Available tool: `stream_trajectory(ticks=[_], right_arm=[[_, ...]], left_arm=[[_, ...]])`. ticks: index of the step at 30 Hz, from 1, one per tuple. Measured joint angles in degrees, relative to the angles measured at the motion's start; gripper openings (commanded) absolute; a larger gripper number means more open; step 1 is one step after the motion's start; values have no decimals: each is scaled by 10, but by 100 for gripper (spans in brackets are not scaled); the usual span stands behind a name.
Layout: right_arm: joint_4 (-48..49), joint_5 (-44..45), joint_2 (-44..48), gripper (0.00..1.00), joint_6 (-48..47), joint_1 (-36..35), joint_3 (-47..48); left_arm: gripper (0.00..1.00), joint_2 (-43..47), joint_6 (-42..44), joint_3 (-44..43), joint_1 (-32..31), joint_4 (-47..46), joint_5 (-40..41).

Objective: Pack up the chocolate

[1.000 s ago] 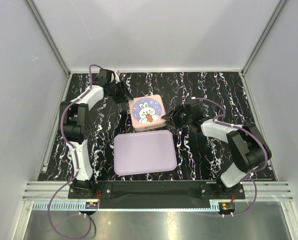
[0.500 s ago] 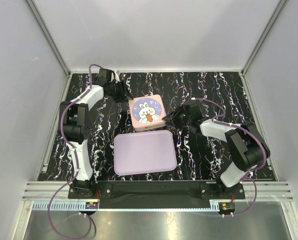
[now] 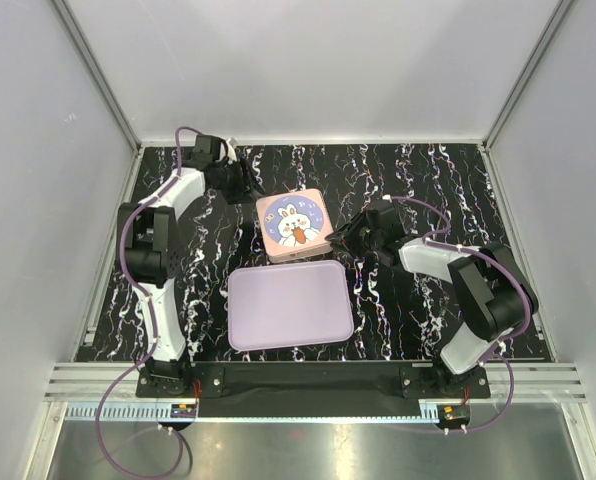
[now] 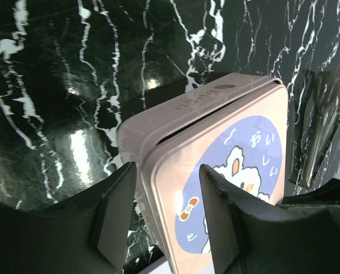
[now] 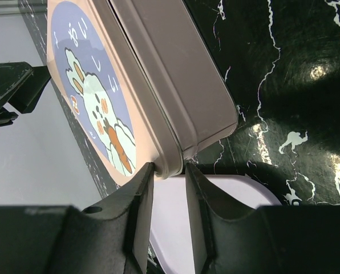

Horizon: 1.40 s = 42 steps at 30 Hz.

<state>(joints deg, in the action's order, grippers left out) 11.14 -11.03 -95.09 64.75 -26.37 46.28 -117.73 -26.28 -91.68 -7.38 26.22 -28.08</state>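
The chocolate is out of view; no piece shows in any frame. A pink square tin (image 3: 294,226) with a bunny lid sits slightly ajar at the table's middle. My left gripper (image 3: 250,190) is at its far left corner, and in the left wrist view this gripper (image 4: 169,171) stands open, straddling the lid's edge (image 4: 150,171) with gaps on both sides. My right gripper (image 3: 336,238) is at the tin's right corner. In the right wrist view its jaws (image 5: 169,168) pinch the lid's rim (image 5: 171,154) at the corner, both fingertips against it.
A lavender tray (image 3: 290,305) lies just in front of the tin, bare inside, its far right corner by my right fingers (image 5: 175,228). The black marbled table (image 3: 428,180) is walled by white panels at the back and on both sides.
My right gripper has dipped a little at the tin's corner and narrowed its jaws onto the lid rim. The left jaws have widened a little. The tin has not moved.
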Motion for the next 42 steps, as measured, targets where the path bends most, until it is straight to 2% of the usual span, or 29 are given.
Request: stream_trajectory(ticks=[6, 10, 13, 16, 19, 20, 24, 42], right_arm=[[2, 7, 1, 33, 0, -2, 0], [2, 9, 1, 33, 0, -2, 0], [2, 10, 1, 32, 0, -2, 0], [2, 11, 1, 32, 0, -2, 0], [3, 11, 1, 32, 0, -2, 0], [3, 12, 1, 31, 0, -2, 0], [5, 15, 1, 31, 0, -2, 0], [7, 25, 1, 32, 0, -2, -1]], left_arm=[[56, 2, 8, -2, 16, 20, 24], [54, 26, 8, 19, 22, 20, 34], [48, 58, 8, 46, 22, 15, 33], [38, 82, 6, 73, 21, 0, 24], [20, 86, 1, 89, 20, -14, 8], [12, 86, -2, 94, 20, -17, 5], [0, 85, -9, 98, 16, -17, 4], [0, 14, -30, 79, -23, 10, 35]])
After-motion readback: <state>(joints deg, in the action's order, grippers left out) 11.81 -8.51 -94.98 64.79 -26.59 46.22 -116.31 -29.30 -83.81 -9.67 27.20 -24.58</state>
